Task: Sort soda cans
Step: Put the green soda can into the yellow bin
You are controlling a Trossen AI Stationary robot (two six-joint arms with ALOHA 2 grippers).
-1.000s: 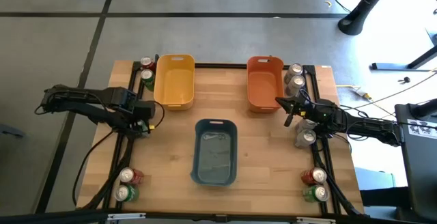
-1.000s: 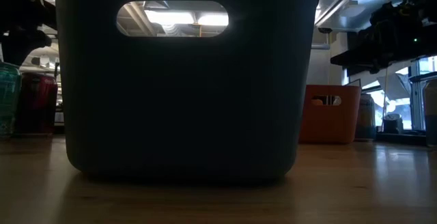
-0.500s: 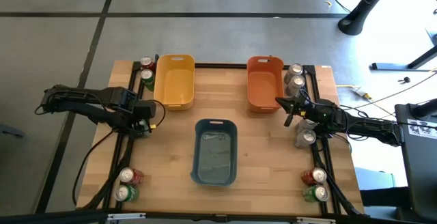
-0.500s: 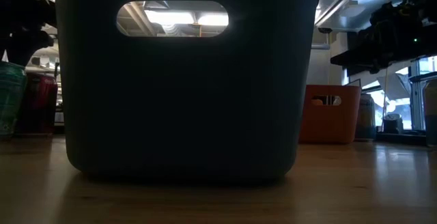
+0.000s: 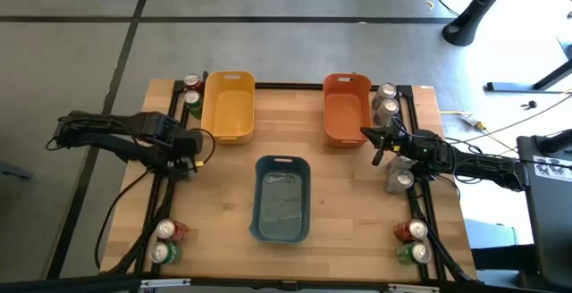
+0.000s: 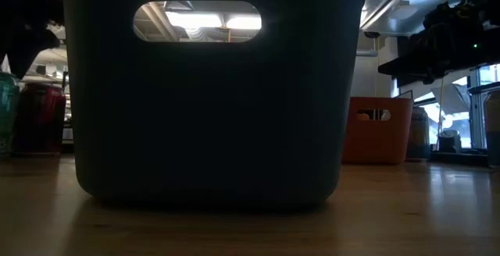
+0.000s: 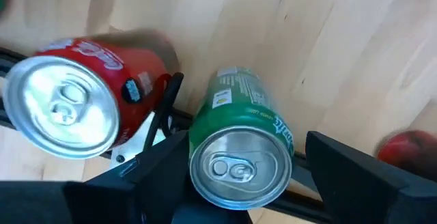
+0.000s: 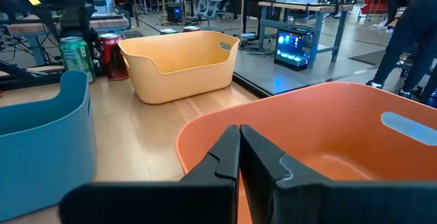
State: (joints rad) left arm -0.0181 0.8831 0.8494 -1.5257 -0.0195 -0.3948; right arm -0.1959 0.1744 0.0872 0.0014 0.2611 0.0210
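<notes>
Wooden counter [image 5: 349, 195] occupies the centre of the high view, edged by a black frame. Three bins stand on it — a yellow bin [image 5: 227, 105] at upper left, an orange bin [image 5: 347, 108] at upper right, and a blue bin [image 5: 281, 198] at lower centre, well apart from both. All three are upright and open-topped. In the low view the blue bin fills most of the frame, its handle slot [image 6: 197, 21] lit from behind. Grey floor [image 5: 286, 25] beyond the counter — cables [image 5: 500, 123] trail at right.
</notes>
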